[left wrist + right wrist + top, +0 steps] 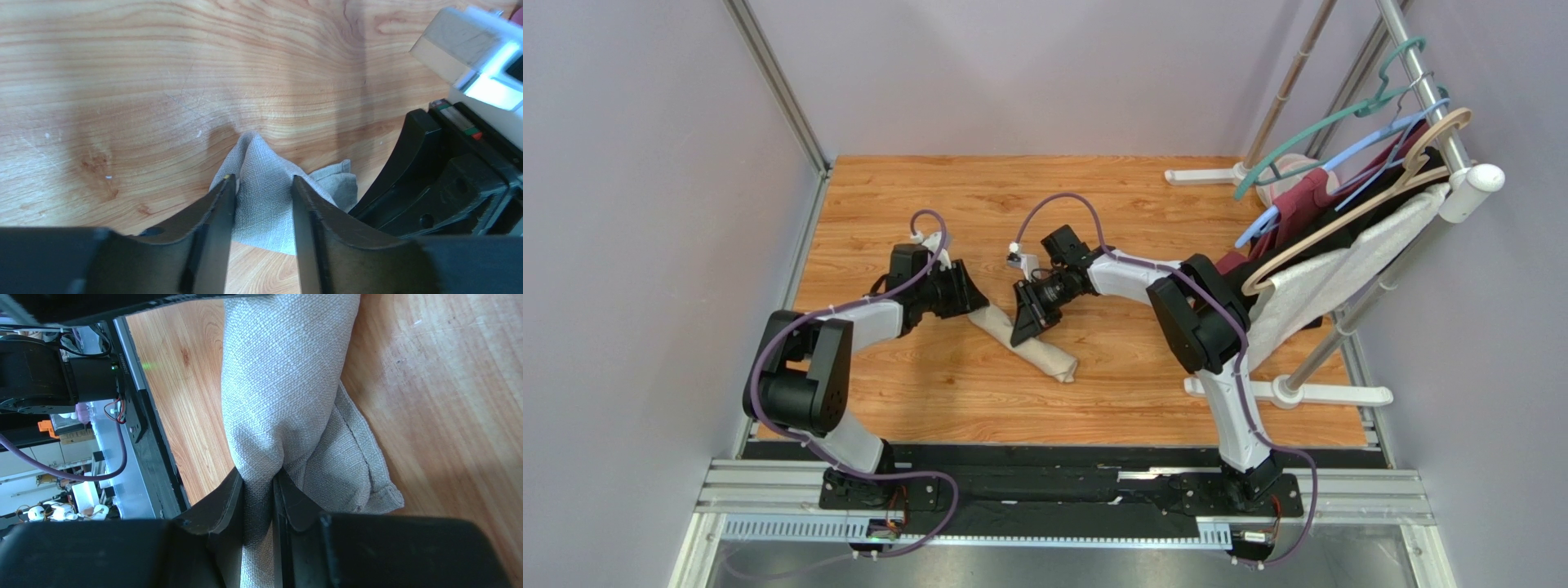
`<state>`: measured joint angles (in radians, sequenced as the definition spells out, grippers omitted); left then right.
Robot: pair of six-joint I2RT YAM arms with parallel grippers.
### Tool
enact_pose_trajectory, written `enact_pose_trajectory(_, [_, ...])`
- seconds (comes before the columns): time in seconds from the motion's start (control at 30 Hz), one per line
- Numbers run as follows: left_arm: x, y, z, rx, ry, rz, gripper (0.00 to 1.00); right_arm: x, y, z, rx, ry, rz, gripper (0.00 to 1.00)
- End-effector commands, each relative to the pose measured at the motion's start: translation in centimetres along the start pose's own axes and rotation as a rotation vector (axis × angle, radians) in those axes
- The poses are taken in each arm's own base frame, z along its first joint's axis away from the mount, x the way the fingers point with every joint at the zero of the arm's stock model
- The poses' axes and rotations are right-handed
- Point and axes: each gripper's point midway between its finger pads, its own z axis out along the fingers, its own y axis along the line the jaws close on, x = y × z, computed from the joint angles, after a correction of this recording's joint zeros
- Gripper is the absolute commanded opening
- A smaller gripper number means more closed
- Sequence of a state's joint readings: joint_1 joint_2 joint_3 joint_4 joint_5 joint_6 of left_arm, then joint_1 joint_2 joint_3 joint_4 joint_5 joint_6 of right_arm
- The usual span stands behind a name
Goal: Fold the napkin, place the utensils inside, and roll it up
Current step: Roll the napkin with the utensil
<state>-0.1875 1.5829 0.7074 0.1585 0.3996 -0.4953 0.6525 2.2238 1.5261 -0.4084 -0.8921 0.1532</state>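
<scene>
1. A beige-grey woven cloth napkin (1044,353) lies on the light wooden table (1136,221) as a long, soft roll. It is set slantwise, one end toward the left arm and the other toward the near edge at the middle
2. The black two-finger left gripper (977,306) sits at the roll's far-left end. In the left wrist view its fingers (215,214) straddle a raised ridge of the napkin (258,159). The cloth fills the gap between them and spills a little past either side. The jaws stand at a middling width, and I cannot tell whether they press the fabric or merely flank it
3. The black right gripper (1026,328) is down on the middle of the roll, just beside the left one. In the right wrist view its fingers (224,502) stand narrow and pinch a fold of the napkin (282,373) between them — the cloth creases inward where it enters the jaws
4. Beside that pinch, a flat hemmed corner of the cloth lies on the wood to one side of the roll
5. What the roll holds inside cannot be seen
6. At the table's right side stands a white clothes rack (1474,184) with coloured hangers (1320,129) and maroon and white garments (1308,202) — well apart from the napkin
</scene>
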Motion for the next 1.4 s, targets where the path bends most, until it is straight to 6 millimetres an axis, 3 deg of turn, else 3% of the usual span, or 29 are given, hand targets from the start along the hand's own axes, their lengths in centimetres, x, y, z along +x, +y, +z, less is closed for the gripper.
enact_pose_trajectory(0.0, [-0.4,-1.0,0.5,0.057,0.008,0.010,0.35,1.0,-1.3,0.9,0.032,0.034,0.039,0.18])
enact_pose_trajectory(0.03, [-0.3,-1.0,0.6,0.063,0.014,0.010,0.29,0.6,-1.1,0.6,0.044,0.024,0.031,0.20])
enact_pose_trajectory(0.1, [-0.2,-0.9,0.6,0.058,0.022,0.006,0.12,0.2,-0.8,0.2,0.061,0.012,0.021,0.34])
enact_pose_trajectory(0.17, [-0.1,-0.6,0.7,0.036,0.031,-0.002,0.02,-0.5,-0.3,-0.7,0.098,-0.006,0.007,0.50])
enact_pose_trajectory(0.3, [-0.7,-0.7,0.8,0.029,0.028,-0.003,0.00,-2.3,0.1,-3.4,0.239,-0.067,-0.038,0.60])
enact_pose_trajectory(0.33, [-0.4,-0.6,0.8,0.023,0.041,-0.009,0.00,-2.3,0.2,-3.9,0.271,-0.071,-0.041,0.66])
enact_pose_trajectory(0.37, [-0.5,-0.6,0.9,0.023,0.046,-0.009,0.00,-3.2,1.2,-5.1,0.300,-0.109,-0.073,0.68])
enact_pose_trajectory(0.5, [-1.1,-0.6,1.1,0.004,0.061,-0.012,0.00,-4.6,1.5,-7.9,0.534,-0.215,-0.178,0.69])
enact_pose_trajectory(0.63, [-1.2,-0.3,1.4,-0.017,0.085,-0.022,0.00,-4.3,2.9,-7.5,0.692,-0.240,-0.353,0.69])
enact_pose_trajectory(0.67, [-1.4,-0.3,1.5,-0.018,0.082,-0.018,0.00,-3.4,3.6,-6.3,0.710,-0.212,-0.411,0.69])
enact_pose_trajectory(0.7, [-1.3,-0.2,1.4,-0.027,0.095,-0.026,0.00,-3.4,3.3,-6.5,0.788,-0.212,-0.459,0.69])
enact_pose_trajectory(0.87, [-1.2,-0.1,1.6,-0.036,0.115,-0.033,0.00,-2.5,5.0,-3.5,0.854,-0.192,-0.628,0.69])
enact_pose_trajectory(1.17, [-1.3,-0.2,1.5,-0.032,0.117,-0.031,0.00,-1.5,3.2,-0.8,0.868,-0.097,-0.672,0.65])
enact_pose_trajectory(1.37, [-1.5,-0.2,1.5,-0.033,0.114,-0.028,0.00,-1.2,1.9,-0.5,0.904,-0.081,-0.677,0.65])
